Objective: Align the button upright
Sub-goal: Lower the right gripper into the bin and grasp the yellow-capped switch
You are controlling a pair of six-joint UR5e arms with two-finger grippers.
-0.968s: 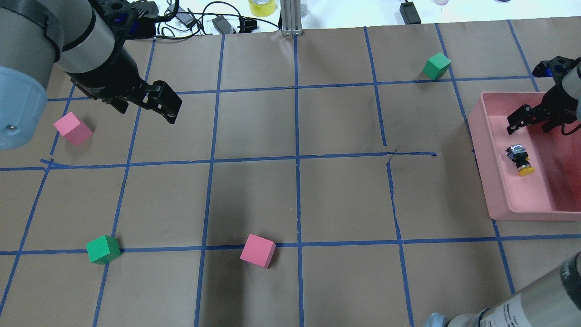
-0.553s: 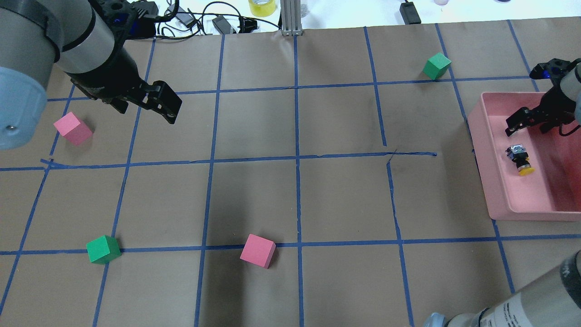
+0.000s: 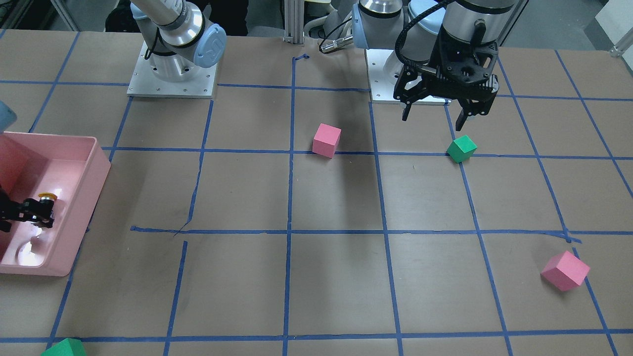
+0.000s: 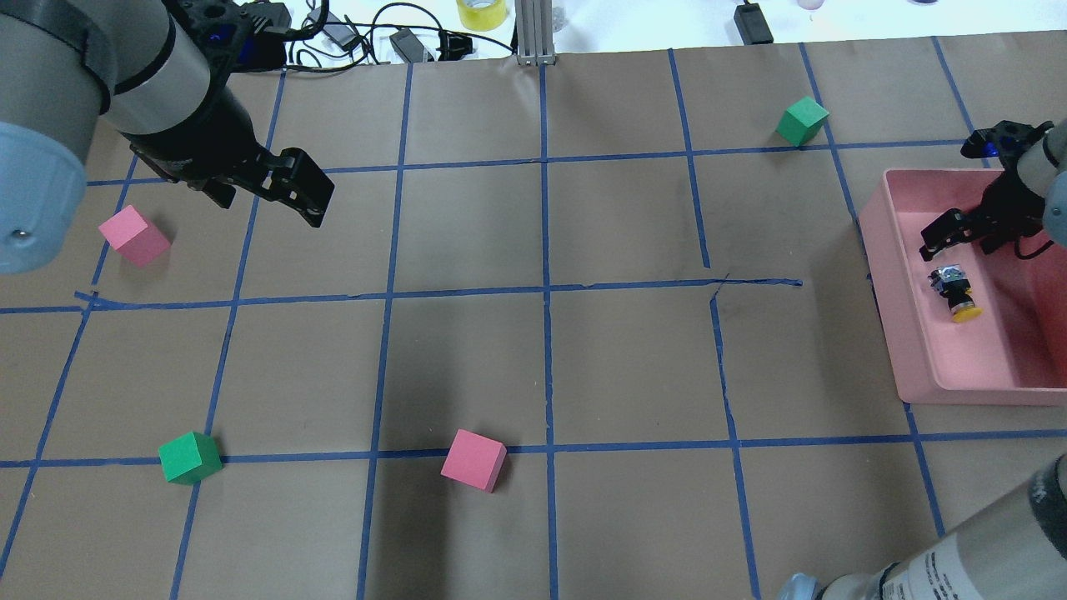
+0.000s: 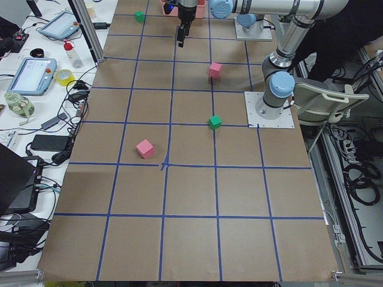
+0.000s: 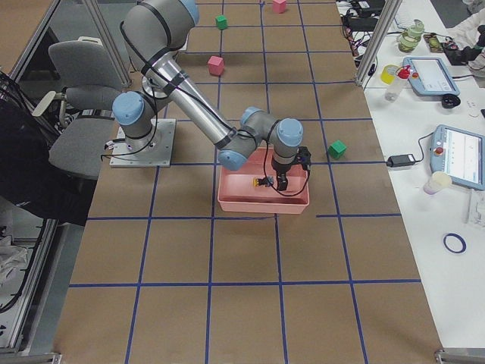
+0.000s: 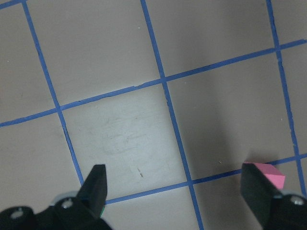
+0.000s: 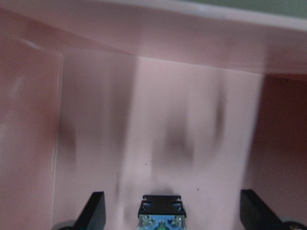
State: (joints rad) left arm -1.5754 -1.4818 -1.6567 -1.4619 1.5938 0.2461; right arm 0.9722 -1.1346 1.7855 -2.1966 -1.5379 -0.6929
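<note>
Overhead and front-facing cameras look down from opposite sides, sharing the pink tray (image 4: pixel 904 333).

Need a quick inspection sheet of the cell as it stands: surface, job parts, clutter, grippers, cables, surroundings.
Surface: table covered in brown paper with a blue tape grid.
Job's things: button appears to lie on its side in the pink bin, not upright.
Clutter: pink cubes and green cubes scattered on the table.
Grippers: left gripper open above bare table; right gripper open inside the bin, close to the button, holding nothing.
Cables: black cables past the table's far edge.
Surroundings: teach pendants on a side bench, office chair.
</note>
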